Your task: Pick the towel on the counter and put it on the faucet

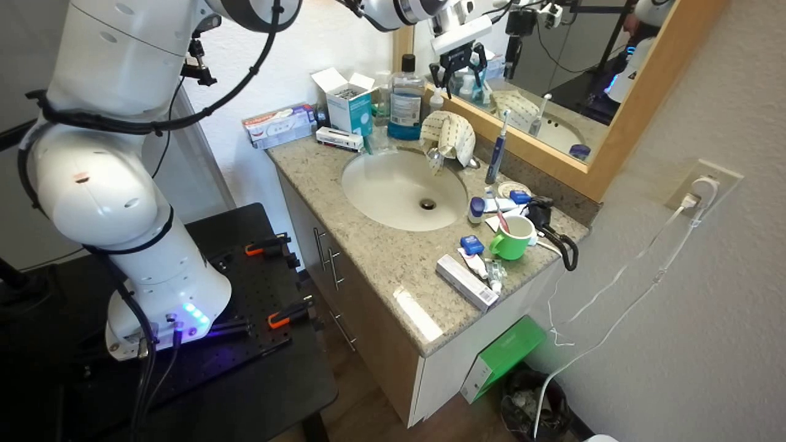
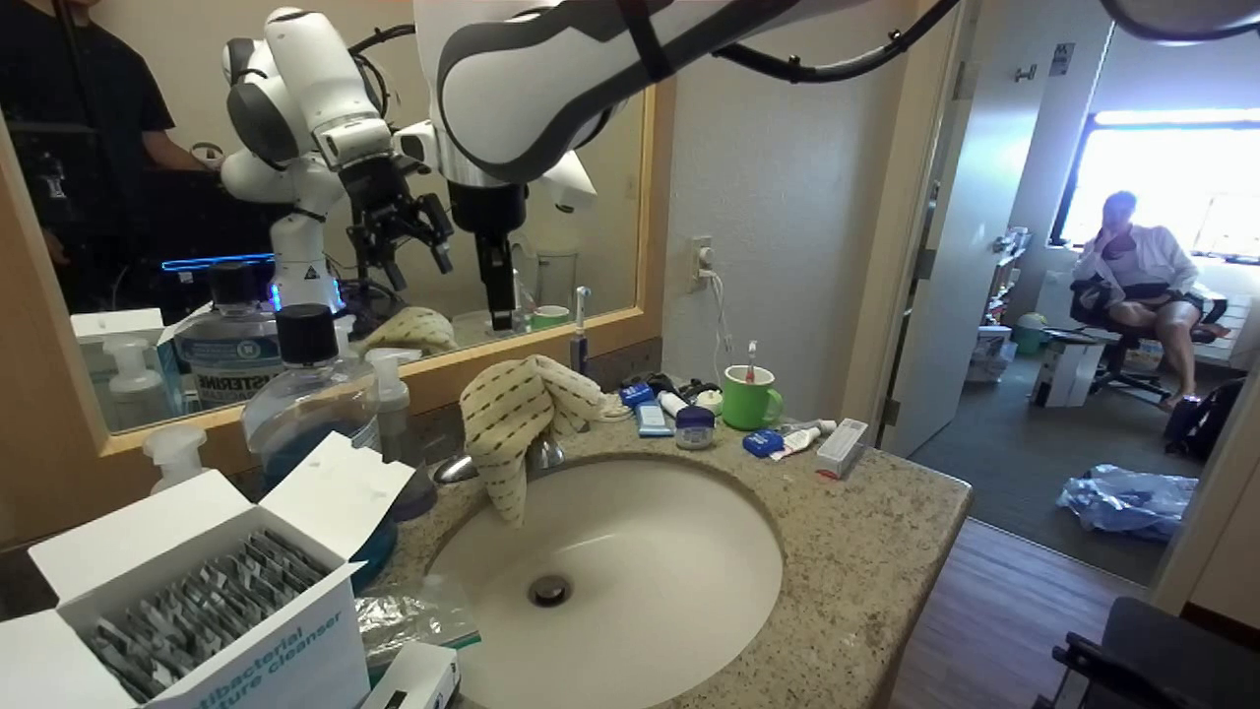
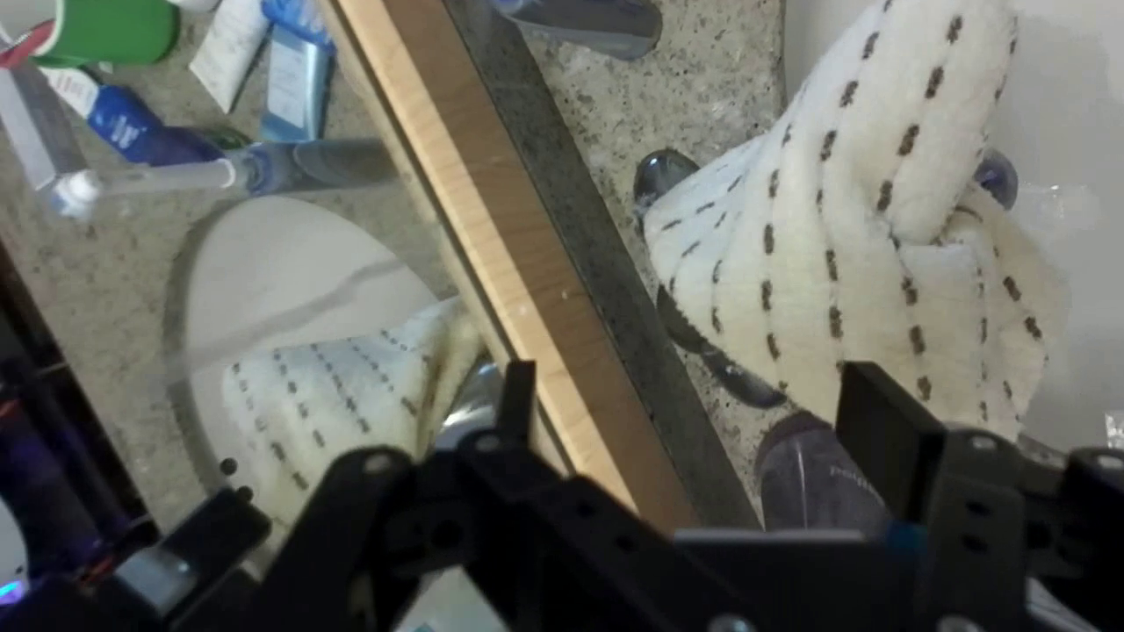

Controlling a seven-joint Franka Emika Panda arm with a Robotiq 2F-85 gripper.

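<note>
The cream towel with dark dashes (image 1: 451,135) is draped over the faucet at the back of the sink. It also shows in an exterior view (image 2: 507,409) and in the wrist view (image 3: 843,254). The faucet is mostly hidden under it; chrome parts show beside the towel (image 2: 546,453) (image 3: 663,175). My gripper (image 1: 455,77) is open and empty, above the towel near the mirror. It appears edge-on in an exterior view (image 2: 500,315). In the wrist view the fingers (image 3: 689,391) stand wide apart, with nothing between them. The counter (image 1: 368,258) surrounds the sink.
The wood mirror frame (image 1: 528,147) is close to the gripper and reflects arm and towel. A blue mouthwash bottle (image 1: 405,107) and an open box of sachets (image 2: 246,630) stand beside the sink (image 2: 630,591). An upright toothbrush (image 1: 496,153) and green cup (image 1: 513,239) stand opposite.
</note>
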